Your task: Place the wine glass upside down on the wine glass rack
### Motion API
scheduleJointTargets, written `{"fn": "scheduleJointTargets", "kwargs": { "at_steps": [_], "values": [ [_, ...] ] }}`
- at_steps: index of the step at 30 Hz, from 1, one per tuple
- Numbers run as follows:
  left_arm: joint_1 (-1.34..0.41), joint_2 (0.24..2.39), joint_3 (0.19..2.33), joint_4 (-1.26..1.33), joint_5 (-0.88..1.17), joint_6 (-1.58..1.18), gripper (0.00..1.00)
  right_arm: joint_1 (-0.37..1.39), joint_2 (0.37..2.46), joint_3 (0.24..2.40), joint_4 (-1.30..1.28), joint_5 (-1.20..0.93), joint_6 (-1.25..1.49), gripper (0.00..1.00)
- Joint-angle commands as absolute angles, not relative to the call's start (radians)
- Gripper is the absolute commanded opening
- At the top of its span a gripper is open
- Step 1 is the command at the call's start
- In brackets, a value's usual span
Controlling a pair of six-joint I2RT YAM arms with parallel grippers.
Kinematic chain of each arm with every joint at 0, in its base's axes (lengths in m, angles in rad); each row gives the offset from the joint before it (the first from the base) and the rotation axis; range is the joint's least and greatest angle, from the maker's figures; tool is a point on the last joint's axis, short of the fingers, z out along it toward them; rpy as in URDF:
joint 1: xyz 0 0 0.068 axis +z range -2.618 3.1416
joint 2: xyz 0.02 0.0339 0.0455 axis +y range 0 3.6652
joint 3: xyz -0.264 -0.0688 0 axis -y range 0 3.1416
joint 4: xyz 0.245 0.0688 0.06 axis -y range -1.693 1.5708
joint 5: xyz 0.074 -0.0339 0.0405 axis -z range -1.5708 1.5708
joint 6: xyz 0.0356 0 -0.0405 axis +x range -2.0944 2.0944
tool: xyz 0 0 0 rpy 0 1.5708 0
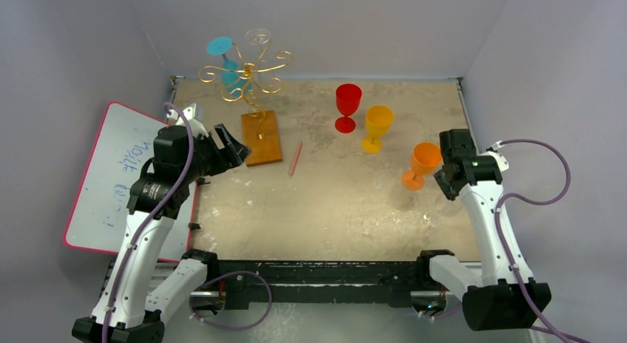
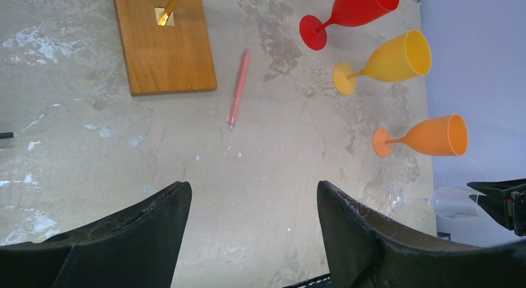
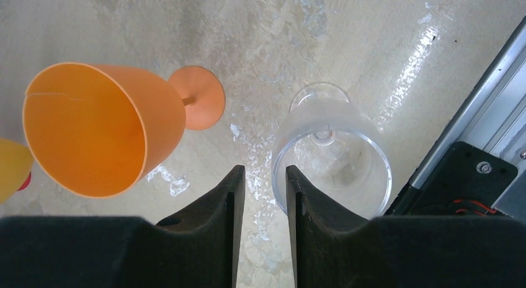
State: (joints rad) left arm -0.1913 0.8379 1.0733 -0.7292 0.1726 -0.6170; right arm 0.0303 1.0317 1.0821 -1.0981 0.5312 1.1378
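I see the clear wine glass standing upright at the right side of the table, just beside the orange goblet. My right gripper hangs over it with its jaws nearly together and the rim's edge in the slit. I cannot tell whether the rim is pinched. The left gripper is spread wide and empty near the wine glass rack.

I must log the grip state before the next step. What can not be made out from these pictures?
Right wrist view: whether the right gripper pinches the clear wine glass; its fingers cover the near rim.
Left wrist view: the arms of the wine glass rack, cut off by the top edge.
Top view: the writing on the whiteboard, too small to read.
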Motion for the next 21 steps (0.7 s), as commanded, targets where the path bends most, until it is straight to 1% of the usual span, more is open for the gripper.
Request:
{"fn": "scheduleJointTargets", "kwargs": {
  "at_steps": [1,3,7,11,14,21],
  "values": [
    [-0.196,0.834,1.111,-0.7,0.175,-0.619,0.73,0.025,1.015,1.067,-1.086,0.546,1.172,0.31],
    [-0.196,0.833,1.114,-0.699,0.174,-0.615,0.72,0.025,1.015,1.06,-1.075,0.538,1.162,0.26],
    [-0.196,0.841,1.122,-0.695,0.2,-0.611,0.71,0.025,1.025,1.056,-1.071,0.509,1.16,0.12],
    [-0.196,0.847,1.135,-0.689,0.206,-0.603,0.7,0.025,1.035,1.081,-1.065,0.497,1.127,0.03],
    [-0.196,0.846,1.143,-0.687,0.208,-0.593,0.7,0.025,1.022,1.09,-1.022,0.461,1.026,0.0],
    [-0.196,0.836,1.116,-0.652,0.226,-0.601,0.68,0.025,0.977,1.076,-0.944,0.327,0.826,0.0]
  ]
}}
